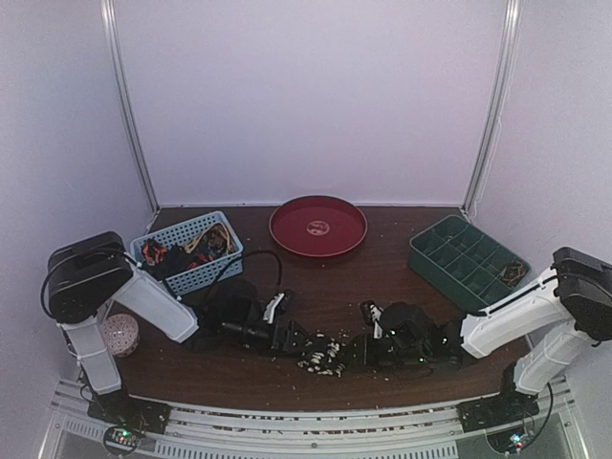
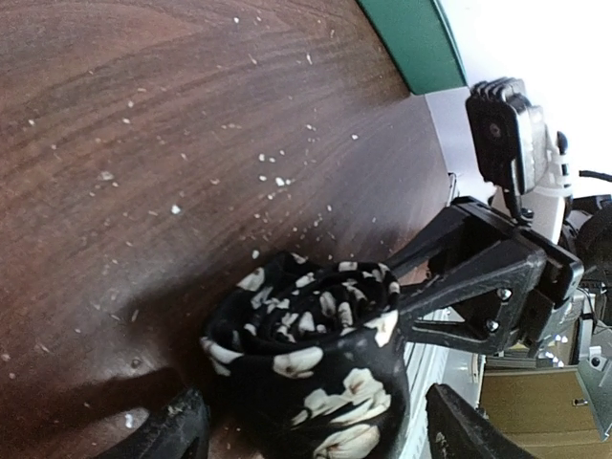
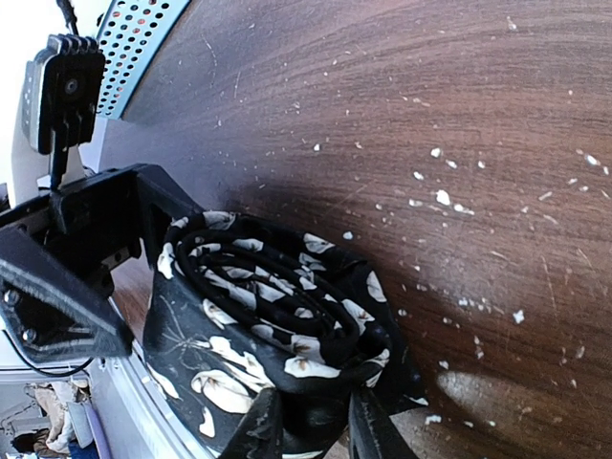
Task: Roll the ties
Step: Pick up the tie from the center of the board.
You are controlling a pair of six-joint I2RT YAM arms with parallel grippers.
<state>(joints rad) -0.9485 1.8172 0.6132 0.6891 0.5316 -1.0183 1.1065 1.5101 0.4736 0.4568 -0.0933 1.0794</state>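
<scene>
A dark tie with pale blotches [image 1: 323, 356] lies coiled into a roll near the table's front edge, between my two grippers. In the left wrist view the roll [image 2: 306, 349] sits between my left gripper's [image 2: 316, 426] wide-set fingers, with a gap on the right side; that gripper is open. In the right wrist view my right gripper [image 3: 311, 426] is shut on the outer layer of the roll [image 3: 277, 306]. More ties [image 1: 191, 247], dark, orange and red, lie in the blue basket [image 1: 218, 265].
A red round plate [image 1: 317, 226] stands at the back middle. A green compartment tray [image 1: 467, 260] stands at the right. A speckled pinkish ball [image 1: 120, 335] sits by the left arm's base. Pale crumbs [image 2: 277, 180] are scattered on the wood.
</scene>
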